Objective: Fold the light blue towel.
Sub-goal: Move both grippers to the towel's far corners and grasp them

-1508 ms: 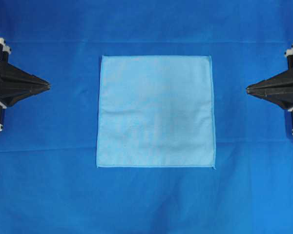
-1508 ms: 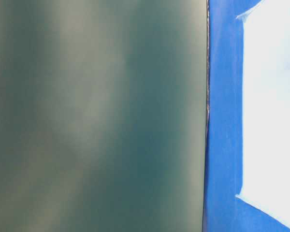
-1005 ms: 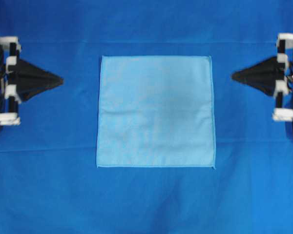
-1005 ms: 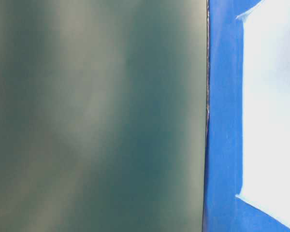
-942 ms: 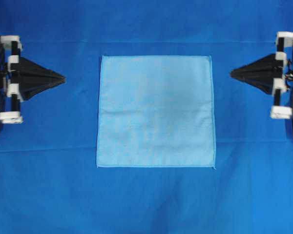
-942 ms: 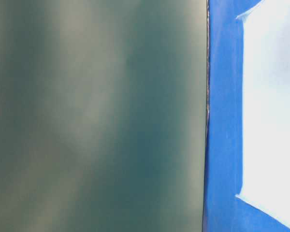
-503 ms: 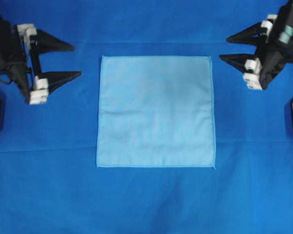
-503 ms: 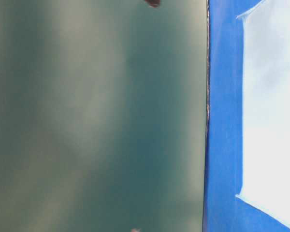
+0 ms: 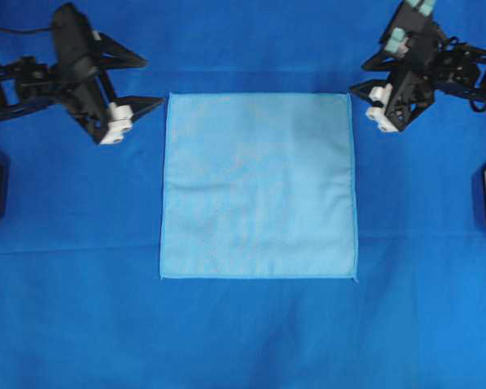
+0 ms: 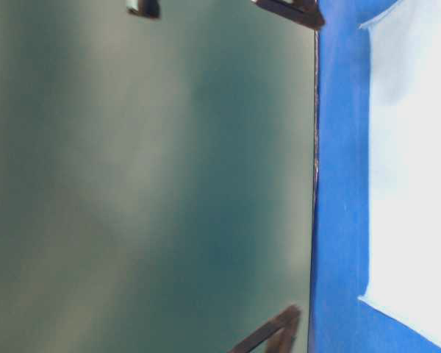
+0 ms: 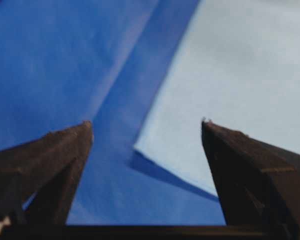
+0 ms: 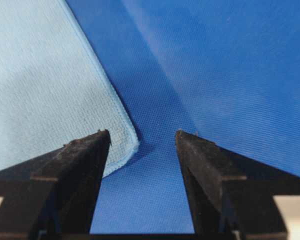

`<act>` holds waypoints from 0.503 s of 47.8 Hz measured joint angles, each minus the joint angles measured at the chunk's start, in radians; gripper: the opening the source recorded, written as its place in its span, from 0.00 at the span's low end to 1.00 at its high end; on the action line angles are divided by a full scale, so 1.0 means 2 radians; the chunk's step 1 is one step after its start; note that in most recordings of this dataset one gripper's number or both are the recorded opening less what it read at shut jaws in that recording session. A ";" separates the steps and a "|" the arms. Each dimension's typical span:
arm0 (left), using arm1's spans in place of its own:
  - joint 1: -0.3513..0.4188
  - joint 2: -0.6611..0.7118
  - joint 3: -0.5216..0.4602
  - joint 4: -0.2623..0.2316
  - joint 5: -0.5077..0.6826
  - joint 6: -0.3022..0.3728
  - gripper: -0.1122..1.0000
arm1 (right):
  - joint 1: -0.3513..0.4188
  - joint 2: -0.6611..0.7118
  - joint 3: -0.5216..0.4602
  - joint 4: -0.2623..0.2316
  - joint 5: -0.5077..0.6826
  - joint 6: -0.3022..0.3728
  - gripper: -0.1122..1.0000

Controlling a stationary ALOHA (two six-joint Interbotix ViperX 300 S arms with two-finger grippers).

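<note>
Overhead exterior view: the light blue towel (image 9: pixel 259 185) lies spread flat and square on the royal-blue sheet (image 9: pixel 251 340), unfolded, all four corners visible. The left gripper (image 9: pixel 144 81) stands just beside the towel's upper-left corner, its jaws spread wide and holding nothing; the lower fingertip (image 9: pixel 157 101) lies close to the corner, and whether it touches cannot be told. The right gripper (image 9: pixel 359 75) stands likewise just beside the upper-right corner, jaws wide apart and empty.

Left wrist view: the towel corner (image 11: pixel 138 148) appears ahead of the left gripper (image 11: pixel 146 123), between the two dark fingers (image 11: pixel 45 155), nearer the left-hand finger, with a shadow along the hem.

Right wrist view: the other corner (image 12: pixel 132 142) sits just ahead of the right gripper (image 12: pixel 142 132), beside the left-hand finger (image 12: pixel 75 160); the stitched hem is clear, and bare sheet fills the gap between the fingers.

Table-level exterior view: mostly a blurred grey-green surface; the sheet (image 10: pixel 342 184) and the towel (image 10: pixel 415 184) occupy the right edge.
</note>
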 measured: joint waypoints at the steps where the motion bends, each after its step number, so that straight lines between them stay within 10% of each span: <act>1: 0.002 0.008 -0.003 0.000 -0.002 -0.001 0.85 | -0.001 0.005 -0.002 -0.001 0.000 0.000 0.63; 24: 0.015 0.140 -0.051 0.000 -0.021 0.004 0.83 | -0.005 0.097 -0.025 -0.004 -0.022 0.000 0.62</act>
